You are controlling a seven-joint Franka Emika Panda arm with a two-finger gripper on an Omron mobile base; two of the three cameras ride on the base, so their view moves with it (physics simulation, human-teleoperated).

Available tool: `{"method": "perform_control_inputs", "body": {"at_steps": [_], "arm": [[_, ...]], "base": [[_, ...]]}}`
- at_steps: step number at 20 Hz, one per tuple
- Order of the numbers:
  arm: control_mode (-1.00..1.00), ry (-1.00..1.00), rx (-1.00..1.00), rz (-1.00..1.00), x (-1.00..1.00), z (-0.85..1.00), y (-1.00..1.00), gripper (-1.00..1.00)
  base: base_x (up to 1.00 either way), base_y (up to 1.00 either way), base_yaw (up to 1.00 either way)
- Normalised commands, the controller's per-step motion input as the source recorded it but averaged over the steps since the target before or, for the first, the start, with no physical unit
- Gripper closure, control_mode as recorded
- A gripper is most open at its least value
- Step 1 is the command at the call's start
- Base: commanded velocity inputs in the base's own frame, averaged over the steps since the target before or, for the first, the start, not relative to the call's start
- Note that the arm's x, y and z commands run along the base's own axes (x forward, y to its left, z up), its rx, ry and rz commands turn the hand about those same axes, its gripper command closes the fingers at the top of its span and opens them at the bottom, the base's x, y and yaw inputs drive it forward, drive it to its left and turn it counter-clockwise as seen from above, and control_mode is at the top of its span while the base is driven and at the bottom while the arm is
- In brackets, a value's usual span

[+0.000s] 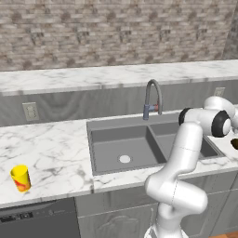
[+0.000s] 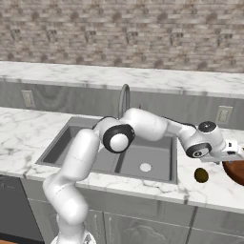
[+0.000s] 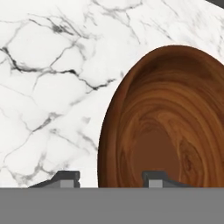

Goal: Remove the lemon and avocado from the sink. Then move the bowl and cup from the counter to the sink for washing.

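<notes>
The reddish-brown wooden bowl [image 3: 175, 122] sits on the marble counter, right of the sink [image 2: 62, 138]. It is cut off by the right edge of the right base view as the bowl [image 2: 237, 172]. My gripper [image 3: 110, 177] hovers over its near rim with one fingertip [image 3: 65, 177] outside and the other inside; the jaws stand apart, with marble showing between the outer tip and the rim. The dark avocado [image 2: 201, 175] lies on the counter between sink and bowl. The yellow cup [image 1: 21, 178] stands upright far left of the sink [image 1: 95, 139]. The lemon is out of view.
A curved faucet [image 1: 152, 95] rises behind the double basins, which hold no fruit that I can see. My arm stretches across the right basin. The counter's front edge runs just below the avocado. Wall outlets [image 1: 30, 111] sit on the backsplash.
</notes>
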Motion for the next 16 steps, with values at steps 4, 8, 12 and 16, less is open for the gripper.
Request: {"method": "perform_control_inputs", "body": {"at_steps": [4,8,12,16], "arm": [[-1.0,0.01,0.0,0.0,0.0,-0.06,-0.13,1.0],[-1.0,0.0,0.0,0.0,0.0,-0.01,-0.06,1.0],[-1.0,0.0,0.02,0.0,-0.01,0.01,0.0,1.0],[-1.0,-0.02,0.03,0.03,-0.04,0.11,0.05,1.0]], "base": [[0.0,0.0,0.0],[0.0,0.0,0.0],[0.0,0.0,0.0],[0.0,0.0,0.0]]}}
